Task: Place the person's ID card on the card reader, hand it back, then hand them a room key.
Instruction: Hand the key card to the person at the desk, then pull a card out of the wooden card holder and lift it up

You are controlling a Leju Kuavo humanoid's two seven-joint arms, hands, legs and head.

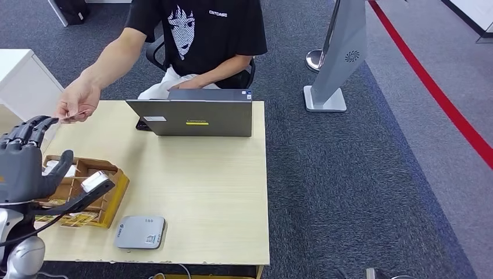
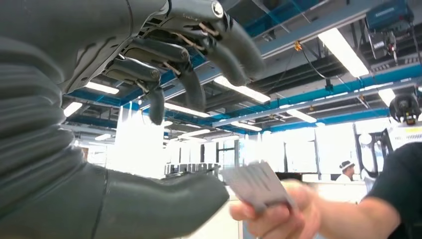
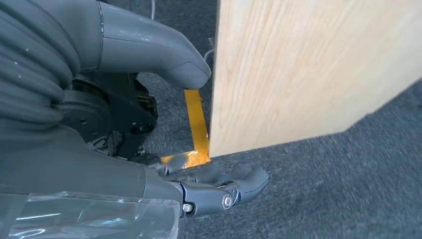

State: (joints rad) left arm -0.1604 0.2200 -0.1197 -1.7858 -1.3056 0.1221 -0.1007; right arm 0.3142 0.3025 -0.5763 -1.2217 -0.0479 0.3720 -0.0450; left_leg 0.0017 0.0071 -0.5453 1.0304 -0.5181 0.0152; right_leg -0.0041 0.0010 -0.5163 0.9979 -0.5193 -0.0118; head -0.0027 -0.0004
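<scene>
Card offered, our left hand raised w/ fingers apart, grasping nothing.
Person's hand pinches the ID card just beyond our fingertips, not touching; card reader sits on table. Right hand hangs beside the table, loosely curled, holding nothing.

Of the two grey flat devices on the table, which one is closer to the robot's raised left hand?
The small grey card reader at the near table edge, beside the cardboard box, is closer to the left hand. The laptop stands at the far edge, before the person.
</scene>
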